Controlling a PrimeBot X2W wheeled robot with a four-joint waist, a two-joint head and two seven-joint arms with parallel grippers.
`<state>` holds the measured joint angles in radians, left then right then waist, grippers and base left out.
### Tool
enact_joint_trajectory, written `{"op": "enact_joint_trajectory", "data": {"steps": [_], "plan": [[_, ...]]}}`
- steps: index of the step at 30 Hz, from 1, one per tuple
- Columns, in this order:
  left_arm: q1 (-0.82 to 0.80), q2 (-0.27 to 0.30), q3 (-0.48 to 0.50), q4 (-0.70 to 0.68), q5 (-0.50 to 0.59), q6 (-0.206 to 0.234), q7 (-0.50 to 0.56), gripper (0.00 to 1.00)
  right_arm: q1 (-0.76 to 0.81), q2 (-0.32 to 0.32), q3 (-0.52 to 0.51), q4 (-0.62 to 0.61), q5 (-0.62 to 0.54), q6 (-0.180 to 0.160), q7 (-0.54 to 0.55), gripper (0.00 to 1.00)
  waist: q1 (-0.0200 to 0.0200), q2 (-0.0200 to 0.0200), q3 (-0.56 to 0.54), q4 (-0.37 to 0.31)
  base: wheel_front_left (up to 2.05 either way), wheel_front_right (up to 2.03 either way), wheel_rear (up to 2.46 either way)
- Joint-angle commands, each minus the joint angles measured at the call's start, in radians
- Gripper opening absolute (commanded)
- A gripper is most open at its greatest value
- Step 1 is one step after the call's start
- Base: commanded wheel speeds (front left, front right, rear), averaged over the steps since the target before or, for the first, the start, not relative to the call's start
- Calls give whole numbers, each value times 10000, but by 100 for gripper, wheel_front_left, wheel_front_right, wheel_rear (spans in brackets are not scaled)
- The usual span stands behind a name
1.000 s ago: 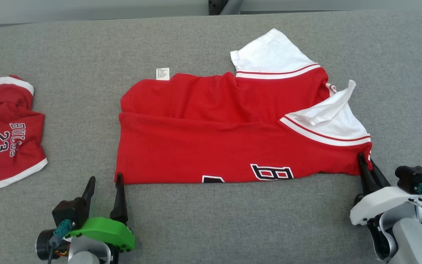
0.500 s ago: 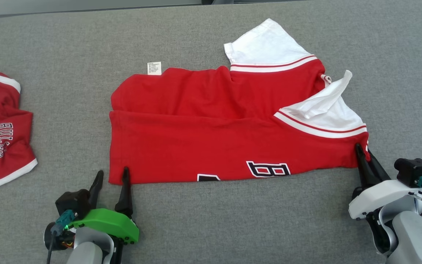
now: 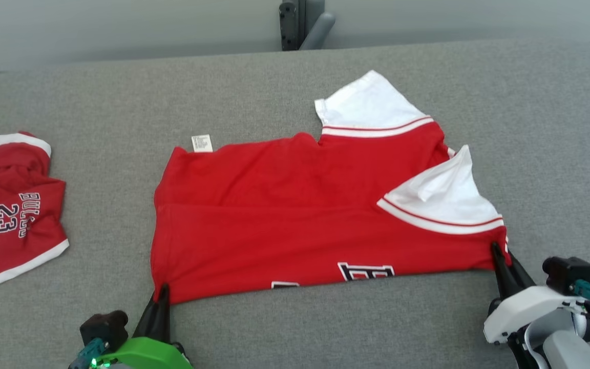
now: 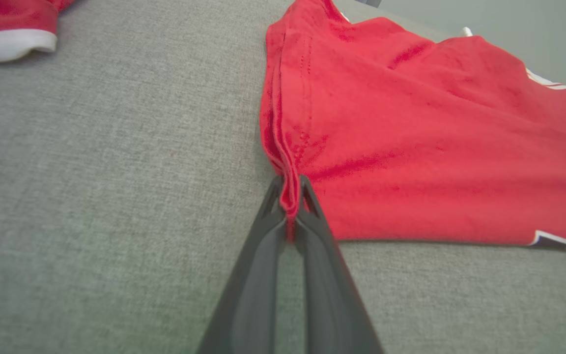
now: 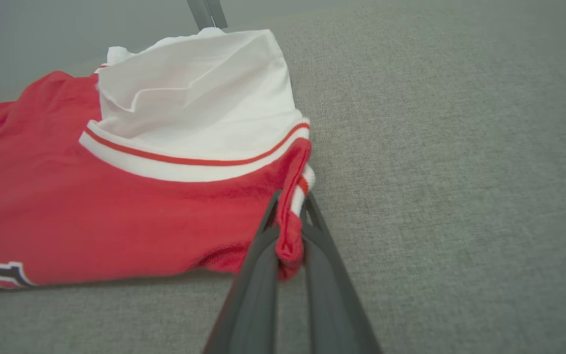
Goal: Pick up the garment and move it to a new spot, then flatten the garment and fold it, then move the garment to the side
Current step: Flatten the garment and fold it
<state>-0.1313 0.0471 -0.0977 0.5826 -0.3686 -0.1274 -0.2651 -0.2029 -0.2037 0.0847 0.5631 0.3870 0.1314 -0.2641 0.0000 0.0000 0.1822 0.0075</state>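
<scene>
Garment (image 3: pixel 300 225) = red tee w/ white sleeves, lying folded lengthwise mid-bench (image 3: pixel 121 102), long near edge facing the robot. White-outlined black print (image 3: pixel 365 270) shows partly along that near edge. L gripper (image 3: pixel 162 293) closed tight on the garment's near-left corner; in the left wrist view its fingers (image 4: pixel 263 255) pinch the bunched red hem (image 4: pixel 288 167), the rest of the cloth (image 4: pixel 410 147) spreading away to the right. R gripper (image 3: pixel 497 253) clamped on the near-right corner, just below the front white sleeve (image 3: pixel 443 197); right wrist view shows a red fold w/ striped trim (image 5: pixel 293 216) nipped between the fingers (image 5: pixel 258 275). 2nd sleeve (image 3: pixel 372 105) sticks out at the far edge. Small white label (image 3: pixel 202 143) pokes out at the far-left corner. Red shorts (image 3: pixel 13 220) w/ "BULLS 23" print sit crumpled well apart at the bench's left side.
</scene>
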Motion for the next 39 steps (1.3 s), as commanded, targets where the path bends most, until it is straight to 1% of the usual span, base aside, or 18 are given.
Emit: {"op": "enact_joint_trajectory", "data": {"steps": [1,4,8,13,15,16,17,18,21,25,27,29,33,39], "plan": [[393,64,284,-74,141,-4,14,0,368,-61,5,154,125,-16,-2,0,0,0,-1049,-189,0,0,0],[918,69,639,-53,277,-3,12,0,737,-154,57,288,241,-18,-2,0,0,0,-1581,-234,0,0,0],[1484,80,920,-46,421,8,8,0,1262,-378,60,236,482,-25,-2,0,0,0,-1949,-192,0,0,0],[2171,91,929,-66,294,2,8,0,1865,-623,183,144,746,-29,-2,0,0,0,-2103,-146,0,0,0],[2317,97,901,10,230,2,8,0,2012,-609,167,171,801,-29,-3,0,0,0,-2066,-136,0,0,0],[2358,97,881,59,162,7,6,5,2042,-581,171,180,793,-29,-3,0,0,0,-2034,-134,0,0,0],[2369,97,843,88,151,32,6,92,2061,-564,141,183,759,-29,-3,81,0,0,-1996,-126,0,0,0],[2352,94,788,119,149,68,6,100,2068,-531,126,241,730,-27,-2,100,0,0,-1958,-109,0,0,0],[2201,59,636,-219,420,219,6,100,1865,-418,100,-71,506,-10,-2,100,0,0,-1815,-34,0,0,0],[2106,62,756,-862,714,533,8,100,1757,-271,-49,-800,160,-10,-1,100,0,0,-1630,95,0,0,0],[2056,57,787,-1073,769,591,9,100,1734,-156,76,-1042,51,-10,0,100,0,0,-1540,158,0,0,0],[1875,60,823,-1218,828,596,8,100,1577,-95,165,-1221,22,-10,-1,100,0,0,-1429,213,0,0,0],[1247,57,792,-1227,1209,439,8,100,1145,37,348,-1305,-61,-10,-1,100,0,0,-1080,279,0,0,0],[-659,77,830,-488,1584,221,10,100,-220,-111,632,-1224,-202,-10,-1,100,0,0,-112,309,0,0,0]]}}
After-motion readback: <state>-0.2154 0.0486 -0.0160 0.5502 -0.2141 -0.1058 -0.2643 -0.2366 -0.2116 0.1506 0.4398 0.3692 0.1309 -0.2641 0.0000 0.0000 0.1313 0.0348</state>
